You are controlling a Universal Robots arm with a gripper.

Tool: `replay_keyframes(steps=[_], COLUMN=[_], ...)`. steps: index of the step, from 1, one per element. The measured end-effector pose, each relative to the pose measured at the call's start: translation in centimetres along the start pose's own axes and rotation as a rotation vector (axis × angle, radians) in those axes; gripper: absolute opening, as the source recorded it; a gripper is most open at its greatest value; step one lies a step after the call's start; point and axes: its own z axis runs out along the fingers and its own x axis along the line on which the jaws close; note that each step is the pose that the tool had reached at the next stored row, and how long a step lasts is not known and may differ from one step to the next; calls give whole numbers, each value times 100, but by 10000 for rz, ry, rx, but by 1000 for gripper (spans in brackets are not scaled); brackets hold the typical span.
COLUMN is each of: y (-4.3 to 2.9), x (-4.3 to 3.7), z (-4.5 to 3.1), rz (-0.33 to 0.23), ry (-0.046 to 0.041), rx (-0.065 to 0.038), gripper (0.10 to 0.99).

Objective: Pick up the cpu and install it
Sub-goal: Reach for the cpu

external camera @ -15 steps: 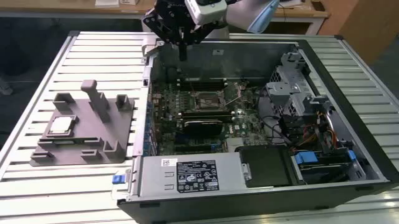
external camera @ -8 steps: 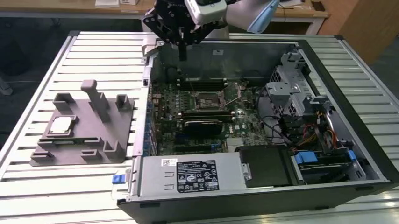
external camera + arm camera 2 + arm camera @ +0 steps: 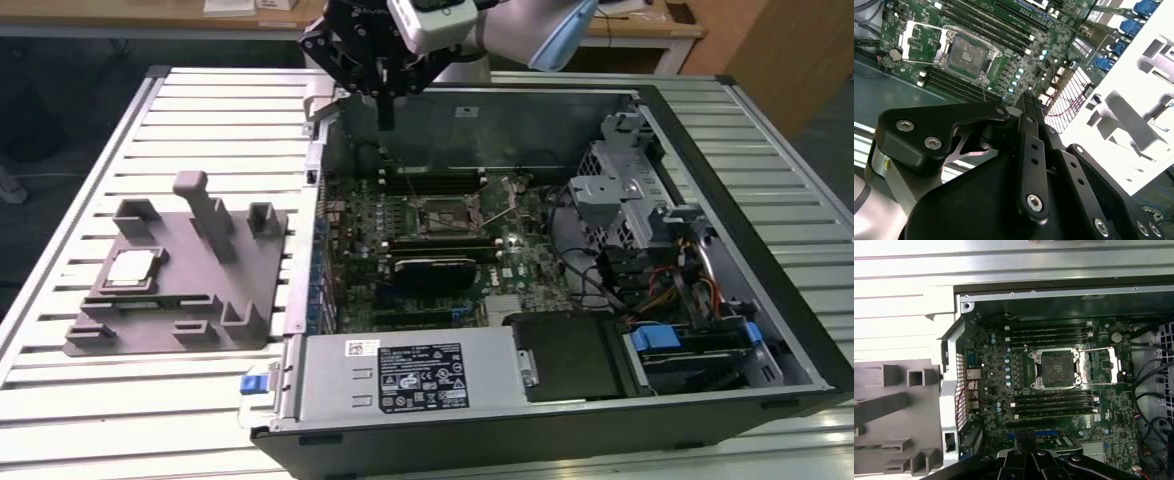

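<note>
One gripper (image 3: 384,120), clenched on nothing, hangs above the far wall of the open case (image 3: 561,115). The cpu (image 3: 131,268) lies on the grey holder (image 3: 147,325), well apart. Risk: a skewed grasp could tilt the chip and damage the open socket (image 3: 434,215).

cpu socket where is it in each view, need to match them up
Exterior view: the cpu socket in the middle of the motherboard, inside the open case.
Second wrist view: the socket lies on the board beyond the gripper.
First wrist view: the socket sits mid-board.
Shared landmark: memory slots flank it in all three.
</note>
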Motion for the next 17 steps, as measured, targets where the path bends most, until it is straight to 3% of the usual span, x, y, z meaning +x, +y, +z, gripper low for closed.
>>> replay_keyframes(steps=[8,17], y=[-6,-17], x=[79,227], z=[-2,-7], rz=[3,7], ry=[0,-7], rx=[0,0], gripper=[106,106])
